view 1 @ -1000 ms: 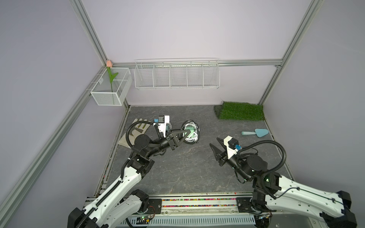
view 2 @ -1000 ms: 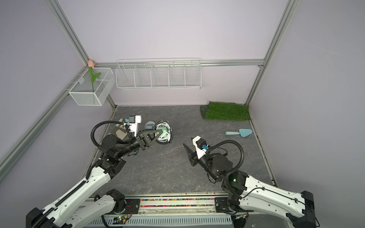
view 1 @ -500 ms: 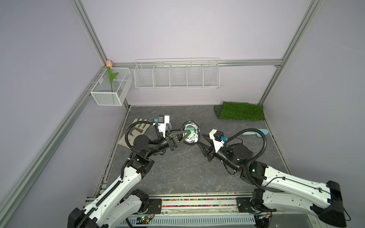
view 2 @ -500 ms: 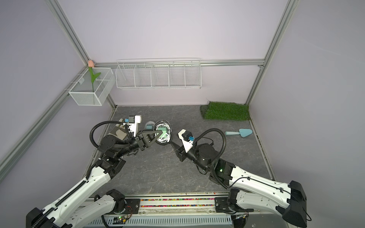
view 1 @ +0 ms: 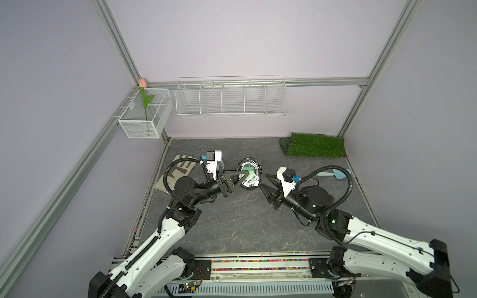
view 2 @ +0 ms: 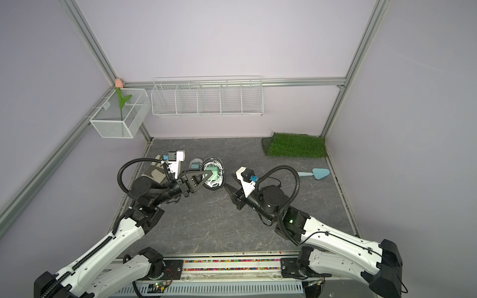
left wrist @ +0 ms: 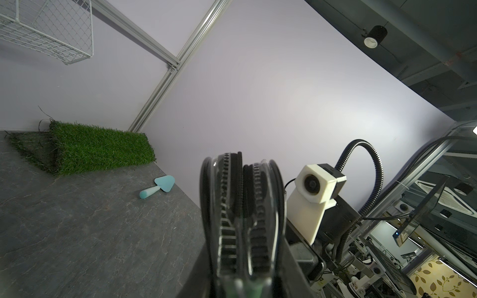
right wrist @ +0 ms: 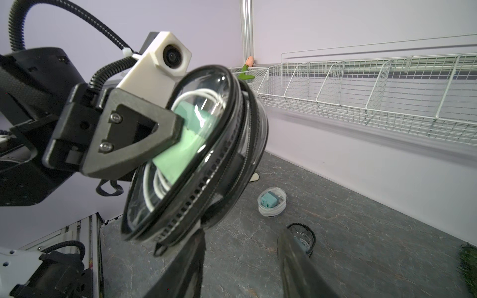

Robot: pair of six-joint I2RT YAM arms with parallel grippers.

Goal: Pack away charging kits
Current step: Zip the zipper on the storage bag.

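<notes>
My left gripper (view 1: 241, 178) is shut on a round clear case with a black zip rim (view 1: 249, 173), holding it on edge above the table. A mint-green charger block (right wrist: 185, 139) and a coiled white cable (right wrist: 152, 185) lie inside it. In the left wrist view the case (left wrist: 242, 206) stands edge-on between the jaws. My right gripper (right wrist: 242, 232) is open just below the case's rim, near the zip pull (right wrist: 160, 249). A white-rimmed case (right wrist: 272, 201) holding a teal charger block stands on the table. Another black-rimmed case (right wrist: 307, 232) sits behind my right finger.
A light-blue trowel (view 1: 333, 174) lies at the right, and a grass mat (view 1: 315, 148) fills the back right corner. A work glove (view 1: 178, 170) lies at the left edge. A white wire rack (view 1: 231, 100) and a mesh basket with a tulip (view 1: 144, 116) hang on the walls.
My right arm has swung left and forward, bringing its open gripper up to the case. The left arm and the case have stayed still.
</notes>
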